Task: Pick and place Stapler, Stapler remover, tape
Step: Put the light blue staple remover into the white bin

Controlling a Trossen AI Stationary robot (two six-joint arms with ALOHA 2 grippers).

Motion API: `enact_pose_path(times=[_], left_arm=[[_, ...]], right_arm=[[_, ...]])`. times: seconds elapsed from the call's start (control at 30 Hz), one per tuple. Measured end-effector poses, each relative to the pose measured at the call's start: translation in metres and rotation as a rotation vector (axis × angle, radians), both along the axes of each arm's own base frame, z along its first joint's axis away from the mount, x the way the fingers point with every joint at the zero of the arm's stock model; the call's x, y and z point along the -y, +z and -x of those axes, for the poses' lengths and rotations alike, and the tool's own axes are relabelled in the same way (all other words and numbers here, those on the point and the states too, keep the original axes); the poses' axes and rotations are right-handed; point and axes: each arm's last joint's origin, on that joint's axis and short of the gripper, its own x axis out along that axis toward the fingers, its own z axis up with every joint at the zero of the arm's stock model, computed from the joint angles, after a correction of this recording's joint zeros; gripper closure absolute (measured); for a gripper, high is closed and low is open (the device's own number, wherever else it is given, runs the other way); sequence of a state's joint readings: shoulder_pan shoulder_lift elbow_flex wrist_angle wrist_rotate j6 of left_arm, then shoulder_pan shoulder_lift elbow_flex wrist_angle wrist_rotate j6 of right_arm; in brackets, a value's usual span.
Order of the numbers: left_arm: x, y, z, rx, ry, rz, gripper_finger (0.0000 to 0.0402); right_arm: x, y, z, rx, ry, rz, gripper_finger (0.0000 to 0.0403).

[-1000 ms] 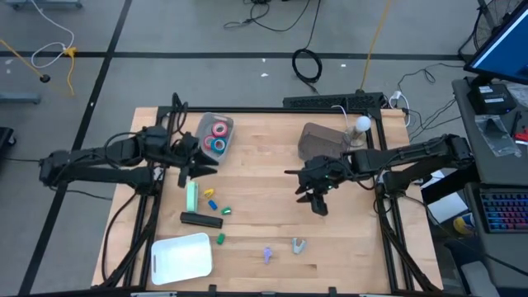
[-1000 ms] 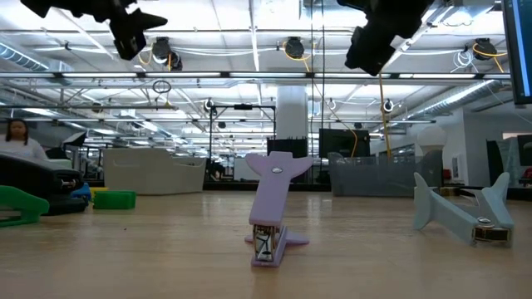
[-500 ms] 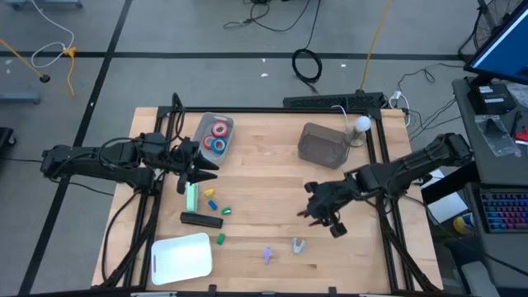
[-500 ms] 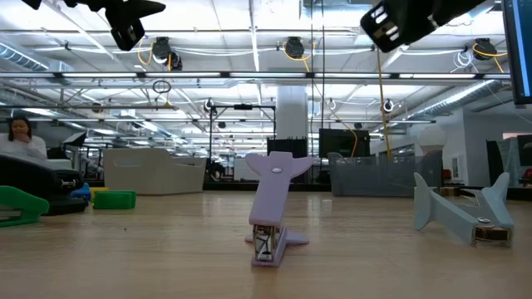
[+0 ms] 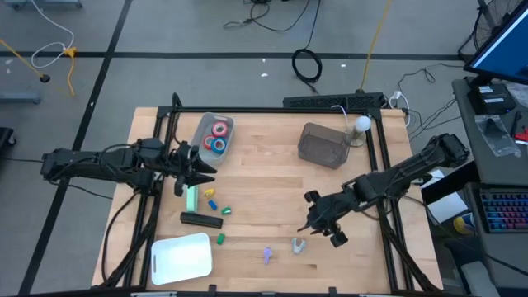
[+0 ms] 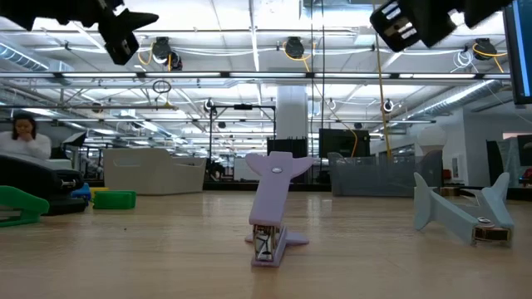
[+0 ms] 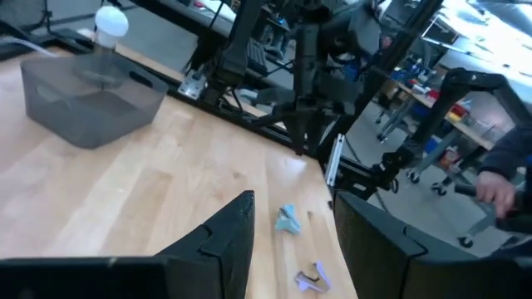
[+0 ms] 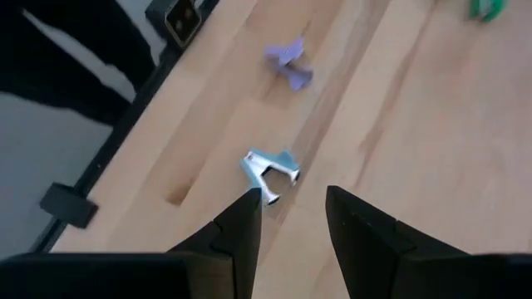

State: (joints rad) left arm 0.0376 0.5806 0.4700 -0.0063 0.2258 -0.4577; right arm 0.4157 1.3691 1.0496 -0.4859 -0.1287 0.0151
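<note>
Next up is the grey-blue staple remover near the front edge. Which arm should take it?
Right. The right gripper hangs open just beside the staple remover, which sits directly ahead of its fingers in the right wrist view. The left gripper is across the table, by the green stapler.

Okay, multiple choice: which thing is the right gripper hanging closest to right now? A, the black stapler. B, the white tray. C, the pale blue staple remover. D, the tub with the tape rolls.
C: the right gripper hangs just beside the pale blue staple remover near the table's front edge, and the right wrist view shows that remover just ahead of its open fingers, with nothing held.
</note>
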Motion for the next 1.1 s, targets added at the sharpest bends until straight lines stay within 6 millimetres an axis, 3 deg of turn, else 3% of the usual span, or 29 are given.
enact_pose_path(times=[0.27, 0.5, 0.73, 1.1], left_arm=[[0.001, -0.01, 0.007, -0.005, -0.003, 0.068, 0.0234], [0.002, -0.01, 0.007, -0.012, -0.037, 0.079, 0.0233], [0.002, -0.012, 0.008, -0.035, -0.037, 0.085, 0.0233], [0.002, -0.013, 0.008, -0.04, -0.035, 0.1, 0.0233]], right_arm=[[-0.015, -0.038, -0.015, -0.098, 0.078, 0.083, 0.0275], [-0.026, -0.059, -0.028, -0.088, 0.111, 0.091, 0.0275], [-0.046, -0.081, -0.027, -0.128, 0.169, 0.114, 0.0275], [-0.059, -0.094, -0.023, -0.099, 0.139, 0.251, 0.0275]])
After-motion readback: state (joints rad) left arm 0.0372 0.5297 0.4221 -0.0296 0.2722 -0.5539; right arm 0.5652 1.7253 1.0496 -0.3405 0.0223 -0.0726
